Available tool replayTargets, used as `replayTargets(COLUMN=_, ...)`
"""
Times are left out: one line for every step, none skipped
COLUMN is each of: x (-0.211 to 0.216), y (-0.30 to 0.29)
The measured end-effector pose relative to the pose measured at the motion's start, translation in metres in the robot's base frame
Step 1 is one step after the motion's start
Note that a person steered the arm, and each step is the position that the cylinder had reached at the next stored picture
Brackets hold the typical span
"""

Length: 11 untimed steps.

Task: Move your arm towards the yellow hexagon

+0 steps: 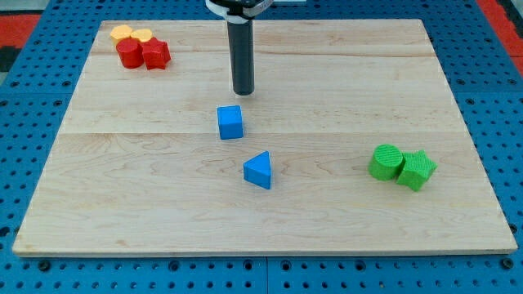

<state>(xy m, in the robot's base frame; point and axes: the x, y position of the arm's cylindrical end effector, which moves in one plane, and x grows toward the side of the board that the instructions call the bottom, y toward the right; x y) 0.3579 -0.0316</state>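
My tip (243, 92) stands upper centre on the table (343, 90), just above the blue cube (230, 122) — no fingers here, only a rod — with the yellow hexagon (122, 33) far upper left, huddled against red blocks (143, 54).

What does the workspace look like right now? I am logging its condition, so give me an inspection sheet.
Surface: wooden board, flat, on a blue pegboard.
Job's things: two yellow blocks at the view's top left, shapes unclear, touching two red blocks.
Clutter: blue cube, blue triangle, two green blocks touching.
Grippers: none; my tip just above the blue cube, apart.
Cables: nothing seen.
Surroundings: red strip at the view's top right.
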Motion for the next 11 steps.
replayTargets(x=0.000, y=-0.027)
replayTargets(x=0.000, y=-0.065)
replayTargets(x=0.000, y=-0.091)
replayTargets(x=0.000, y=-0.093)
replayTargets(x=-0.003, y=-0.093)
replayTargets(x=-0.004, y=-0.119)
replayTargets(x=0.011, y=-0.163)
replayTargets(x=0.013, y=-0.203)
replayTargets(x=-0.019, y=-0.233)
replayTargets(x=-0.049, y=-0.246)
replayTargets(x=-0.071, y=-0.246)
